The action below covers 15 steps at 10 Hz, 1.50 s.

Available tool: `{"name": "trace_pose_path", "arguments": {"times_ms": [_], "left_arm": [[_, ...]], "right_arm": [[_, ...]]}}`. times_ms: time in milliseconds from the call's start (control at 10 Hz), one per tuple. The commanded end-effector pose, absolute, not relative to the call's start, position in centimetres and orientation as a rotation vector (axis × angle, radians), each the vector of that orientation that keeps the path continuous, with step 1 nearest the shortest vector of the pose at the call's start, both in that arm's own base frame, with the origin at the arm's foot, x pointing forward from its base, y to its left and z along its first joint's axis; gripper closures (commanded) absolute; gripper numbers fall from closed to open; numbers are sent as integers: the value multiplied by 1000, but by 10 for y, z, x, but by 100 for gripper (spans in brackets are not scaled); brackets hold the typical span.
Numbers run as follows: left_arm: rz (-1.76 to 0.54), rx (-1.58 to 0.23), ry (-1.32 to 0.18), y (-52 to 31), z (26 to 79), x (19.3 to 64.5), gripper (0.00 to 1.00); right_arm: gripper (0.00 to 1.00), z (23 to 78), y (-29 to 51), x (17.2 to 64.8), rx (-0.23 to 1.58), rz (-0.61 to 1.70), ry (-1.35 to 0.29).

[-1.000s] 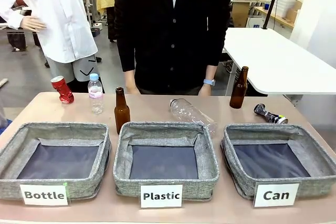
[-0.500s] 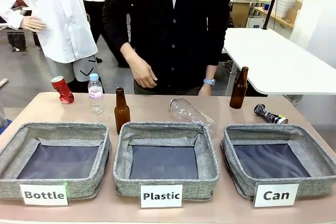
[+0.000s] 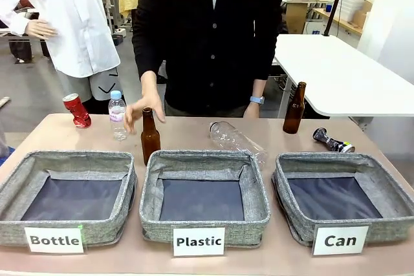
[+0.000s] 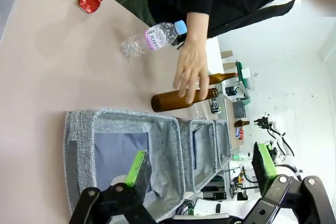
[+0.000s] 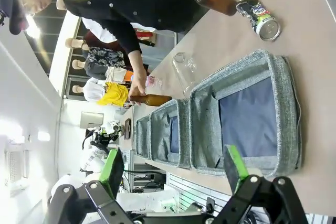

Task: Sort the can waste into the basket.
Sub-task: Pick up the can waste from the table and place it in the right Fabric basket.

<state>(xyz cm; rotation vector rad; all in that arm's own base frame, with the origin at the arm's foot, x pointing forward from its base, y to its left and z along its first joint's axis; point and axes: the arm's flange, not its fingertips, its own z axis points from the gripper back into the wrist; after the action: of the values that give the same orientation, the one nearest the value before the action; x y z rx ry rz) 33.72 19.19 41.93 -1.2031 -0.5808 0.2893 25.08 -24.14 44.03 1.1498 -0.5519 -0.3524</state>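
Opening step: basket [image 3: 288,205] empty, no pick begun. Waiting with left hand [image 4: 200,161] and right hand [image 5: 173,165] released, gripping nothing. On the bench [image 3: 187,131], red can [image 3: 76,109] far left; dark can [image 3: 333,140] just behind the basket. Next, probably: reach right hand to the dark can.

The grey Plastic basket [image 3: 149,192] sits in the middle of the tan table [image 3: 187,130]. Just left of it is the grey Bottle basket [image 3: 71,158]. 1 brown glass bottle [image 3: 150,140] stands right behind its far left corner. Farther back and left stands 1 small water bottle [image 3: 118,116]. 1 clear bottle [image 3: 236,140] lies on its side behind its far right corner. Another brown bottle [image 3: 294,109] stands farther right and back.
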Motion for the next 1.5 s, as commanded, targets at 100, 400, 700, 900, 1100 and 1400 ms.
{"name": "trace_pose_path", "arguments": {"times_ms": [100,400,700,900,1100,1400], "left_arm": [[205,-1199,-561,190,419,346,0],[-90,-1062,-623,190,423,413,0],[-377,-891,-729,193,413,473,0],[-818,-707,-791,192,401,504,0],[-605,-806,-684,186,409,495,0],[-721,-756,-705,189,401,508,0]], "right_arm": [[0,440,-243,254,1165,-332,-585],[0,440,-243,254,1165,-332,-585],[0,440,-243,254,1165,-332,-585],[0,440,-243,254,1165,-332,-585],[0,440,-243,254,1165,-332,-585],[0,440,-243,254,1165,-332,-585]]}}
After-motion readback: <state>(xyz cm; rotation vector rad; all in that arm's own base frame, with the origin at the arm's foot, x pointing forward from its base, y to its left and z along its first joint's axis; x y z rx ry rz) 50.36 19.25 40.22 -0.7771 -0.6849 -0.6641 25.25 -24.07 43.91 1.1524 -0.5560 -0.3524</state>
